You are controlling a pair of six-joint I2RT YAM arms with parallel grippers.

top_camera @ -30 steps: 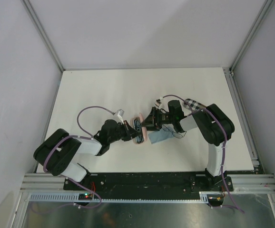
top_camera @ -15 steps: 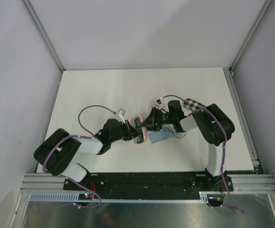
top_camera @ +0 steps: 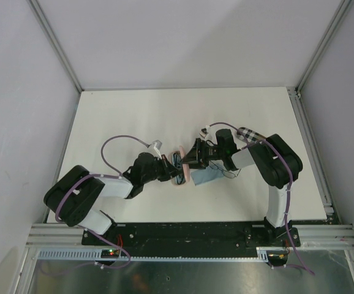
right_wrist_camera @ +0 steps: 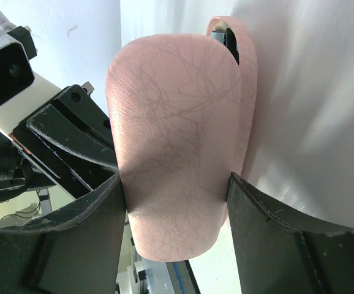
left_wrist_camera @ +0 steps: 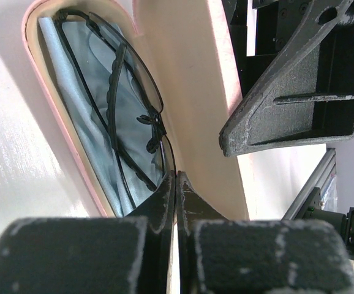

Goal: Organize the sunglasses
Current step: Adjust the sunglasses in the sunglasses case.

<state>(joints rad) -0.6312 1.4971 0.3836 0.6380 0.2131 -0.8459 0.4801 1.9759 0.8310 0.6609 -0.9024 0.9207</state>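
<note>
Glasses (left_wrist_camera: 147,122): you see them lying lengthwise in the open case (left_wrist_camera: 189,79), best from the left wrist.
Right gripper (right_wrist_camera: 176,180): clamped on the case.
Left gripper (left_wrist_camera: 176,177): tips together.

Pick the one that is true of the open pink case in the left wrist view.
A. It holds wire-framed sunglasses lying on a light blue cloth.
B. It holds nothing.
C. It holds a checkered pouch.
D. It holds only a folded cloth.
A: the left wrist view shows the wire-framed sunglasses lying on the light blue cloth inside the open pink case.
</note>
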